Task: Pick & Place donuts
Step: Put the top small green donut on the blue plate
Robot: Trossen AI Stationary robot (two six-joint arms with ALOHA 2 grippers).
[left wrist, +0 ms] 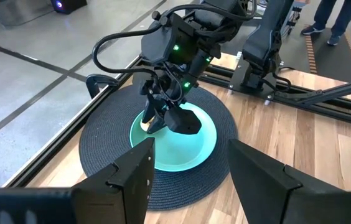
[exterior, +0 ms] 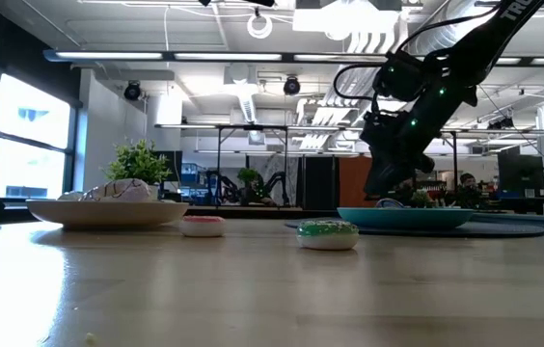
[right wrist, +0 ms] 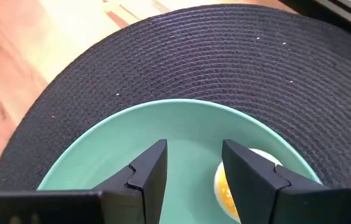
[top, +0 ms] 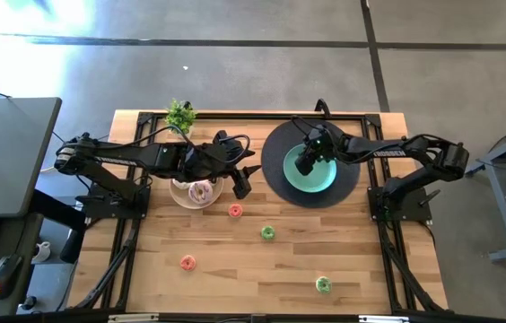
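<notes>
Centrally, a teal plate (top: pixel 323 182) rests on a round dark woven mat (top: pixel 275 170), and this plate serves as the landmark for all positions below. Right gripper (top: pixel 307 165): poised over the plate's side nearest the left arm, its two dark fingers (right wrist: pixel 147 171) parted with bare plate surface between them, gripping nothing. In the right wrist view a white-and-yellow donut (right wrist: pixel 224 186) lies on the plate just beside, and partly hidden behind, one finger; whether the finger touches it cannot be told. Left gripper (top: pixel 242 182): held above the wooden table (top: pixel 235 287) between the teal plate and a beige plate (top: pixel 181 195), jaws half open and empty, facing the mat. The beige plate, well to the teal plate's left in the high view, holds a pale iced donut (top: pixel 201 191). Loose donuts on the bare table, all off the mat on the teal plate's near side: a red one (top: pixel 235 211) close to the beige plate, a green one (top: pixel 268 232) just beyond the mat's edge, a second red one (top: pixel 187 262) farther out, and a second green one (top: pixel 324 284) farthest, almost straight below the teal plate in the high view. A small green potted plant (top: pixel 179 114) stands at the table's far edge, beyond the beige plate.
</notes>
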